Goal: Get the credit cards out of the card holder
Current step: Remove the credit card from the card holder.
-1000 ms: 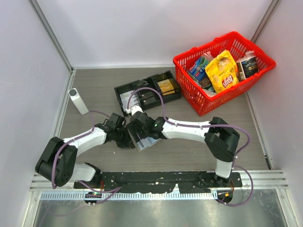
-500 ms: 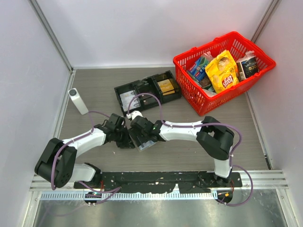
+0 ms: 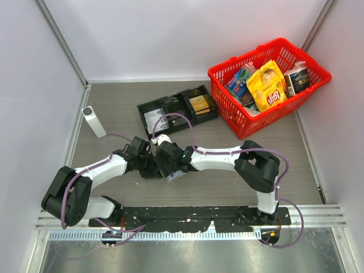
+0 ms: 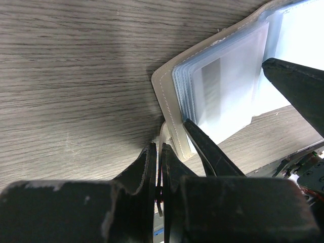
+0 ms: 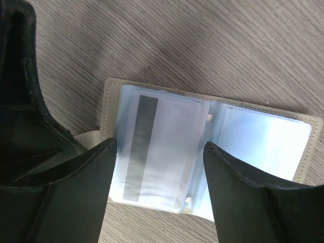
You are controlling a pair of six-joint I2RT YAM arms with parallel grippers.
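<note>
The card holder [image 3: 176, 173] lies open on the table, a grey cover [image 5: 113, 101] with pale blue clear sleeves. A whitish credit card [image 5: 164, 147] with a dark stripe shows in the top sleeve of its left stack. My left gripper [image 4: 161, 152] is shut on the holder's thin closing tab at the cover's [image 4: 167, 104] edge. My right gripper [image 5: 159, 152] is open, low over the holder, its two fingers straddling the left stack of sleeves. Both right fingers show in the left wrist view. In the top view both grippers meet at the holder.
A long black compartmented tray [image 3: 177, 111] lies behind the grippers. A red basket [image 3: 267, 85] full of snack packs stands at the back right. A white cylinder [image 3: 94, 121] stands at the left, near the wall.
My right gripper has moved down toward the holder and now covers more of the holder. The left arm has barely moved.
</note>
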